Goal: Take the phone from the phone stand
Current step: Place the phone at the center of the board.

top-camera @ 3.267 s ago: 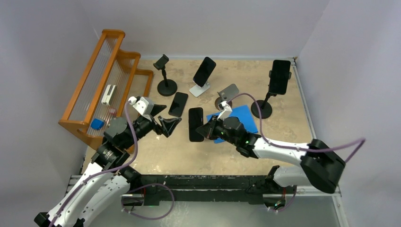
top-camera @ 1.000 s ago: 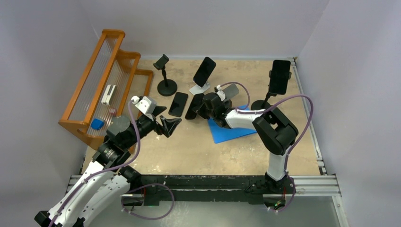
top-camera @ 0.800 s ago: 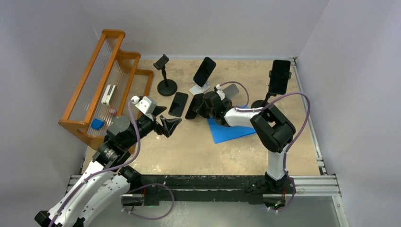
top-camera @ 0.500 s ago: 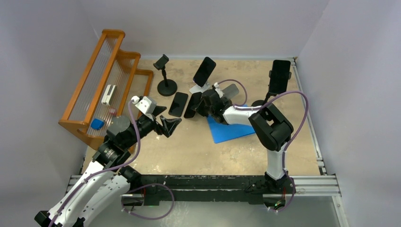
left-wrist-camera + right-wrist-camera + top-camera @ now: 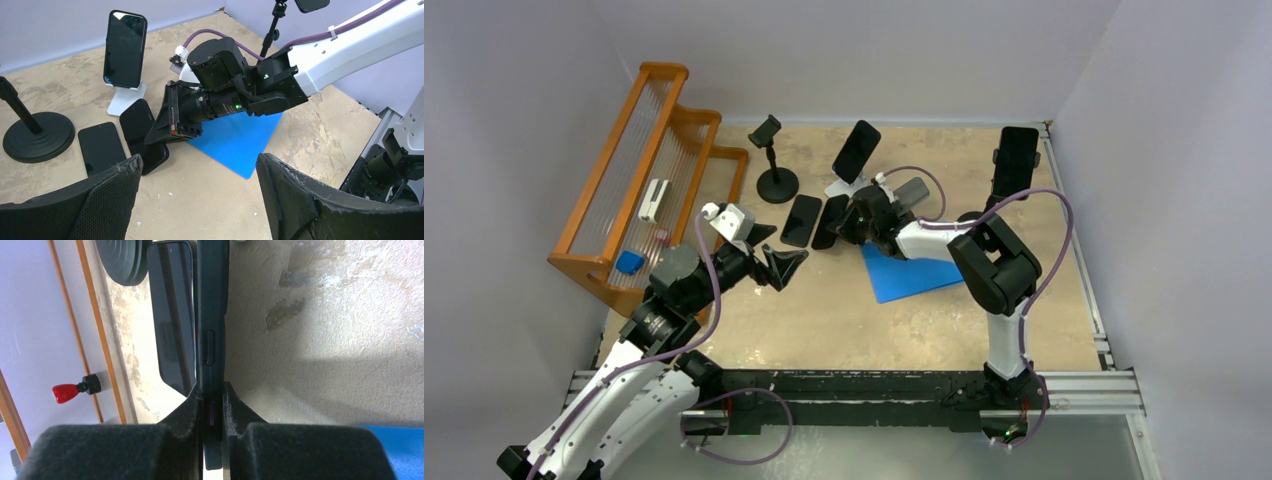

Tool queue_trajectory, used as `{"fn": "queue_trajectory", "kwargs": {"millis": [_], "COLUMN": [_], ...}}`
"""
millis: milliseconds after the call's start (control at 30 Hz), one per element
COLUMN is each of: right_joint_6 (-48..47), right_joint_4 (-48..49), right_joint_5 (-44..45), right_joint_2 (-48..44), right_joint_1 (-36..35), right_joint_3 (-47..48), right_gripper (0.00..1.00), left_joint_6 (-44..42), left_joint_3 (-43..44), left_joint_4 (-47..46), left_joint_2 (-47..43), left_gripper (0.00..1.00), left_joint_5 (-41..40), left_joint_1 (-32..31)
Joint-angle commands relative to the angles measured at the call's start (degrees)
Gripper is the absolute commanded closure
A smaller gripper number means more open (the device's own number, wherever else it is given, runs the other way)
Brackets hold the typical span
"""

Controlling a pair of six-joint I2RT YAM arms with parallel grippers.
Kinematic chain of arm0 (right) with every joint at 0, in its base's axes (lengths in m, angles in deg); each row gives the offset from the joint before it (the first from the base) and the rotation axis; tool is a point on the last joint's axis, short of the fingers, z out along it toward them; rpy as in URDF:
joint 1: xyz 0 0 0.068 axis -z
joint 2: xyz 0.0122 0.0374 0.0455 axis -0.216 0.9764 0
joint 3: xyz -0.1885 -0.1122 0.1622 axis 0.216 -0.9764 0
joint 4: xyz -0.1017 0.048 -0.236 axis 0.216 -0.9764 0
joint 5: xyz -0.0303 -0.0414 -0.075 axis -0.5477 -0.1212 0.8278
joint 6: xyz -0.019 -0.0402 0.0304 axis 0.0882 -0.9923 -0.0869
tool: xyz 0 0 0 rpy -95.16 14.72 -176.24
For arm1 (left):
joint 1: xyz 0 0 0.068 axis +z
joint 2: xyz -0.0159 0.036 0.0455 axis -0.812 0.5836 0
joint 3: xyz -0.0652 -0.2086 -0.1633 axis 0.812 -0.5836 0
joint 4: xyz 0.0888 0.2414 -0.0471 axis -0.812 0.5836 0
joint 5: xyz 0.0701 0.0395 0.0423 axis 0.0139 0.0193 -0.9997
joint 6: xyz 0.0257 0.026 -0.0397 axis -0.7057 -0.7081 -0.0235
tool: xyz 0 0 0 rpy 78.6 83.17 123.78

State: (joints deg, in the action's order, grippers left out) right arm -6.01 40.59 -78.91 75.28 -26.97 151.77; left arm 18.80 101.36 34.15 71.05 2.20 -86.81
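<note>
My right gripper (image 5: 852, 222) is shut on a black phone (image 5: 829, 222), held by its lower end and low over the table, just right of a second black phone (image 5: 801, 220) lying flat. In the right wrist view the held phone (image 5: 212, 315) stands edge-on between my fingers (image 5: 192, 407), with the flat phone (image 5: 175, 315) beside it. My left gripper (image 5: 774, 265) is open and empty, in front of them. A third phone (image 5: 856, 150) leans on a white stand (image 5: 844, 190). A fourth phone (image 5: 1015, 162) is clamped on a tall stand at the right.
A blue mat (image 5: 909, 270) lies under the right arm. An empty grey stand (image 5: 911, 190) sits behind it. An empty black clamp stand (image 5: 774, 182) is at the back left. A wooden rack (image 5: 639, 170) runs along the left edge.
The right gripper has carried the phone from the middle of the table back and left, and over the last second edged it closer to the flat phone. The left arm has not moved.
</note>
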Motion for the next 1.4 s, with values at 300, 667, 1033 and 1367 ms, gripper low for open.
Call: {"fn": "queue_trajectory", "kwargs": {"millis": [300, 667, 1033, 1367], "right_joint_6": [-0.3, -1.01, -2.05, -3.56], "right_joint_4": [2.97, 1.62, -0.17, -1.04], "right_joint_5": [-3.79, -3.52, -2.55, -1.25], "right_joint_2": [0.62, 0.72, -0.13, -1.28], "right_joint_1": [0.12, 0.5, 0.93, 1.73], "right_joint_3": [3.81, 3.84, 3.06, 0.44], "right_gripper": [0.91, 0.7, 0.61, 0.59], "left_joint_6": [-0.8, -0.78, -0.76, -0.76], "left_joint_3": [0.57, 0.57, 0.56, 0.57], "left_joint_4": [-1.65, -1.59, -1.64, -1.64], "left_joint_2": [-0.23, -0.13, 0.04, 0.29], "left_gripper": [0.18, 0.18, 0.18, 0.18], "left_joint_5": [0.64, 0.64, 0.63, 0.64], "left_joint_1": [-0.01, -0.01, 0.0, 0.0]}}
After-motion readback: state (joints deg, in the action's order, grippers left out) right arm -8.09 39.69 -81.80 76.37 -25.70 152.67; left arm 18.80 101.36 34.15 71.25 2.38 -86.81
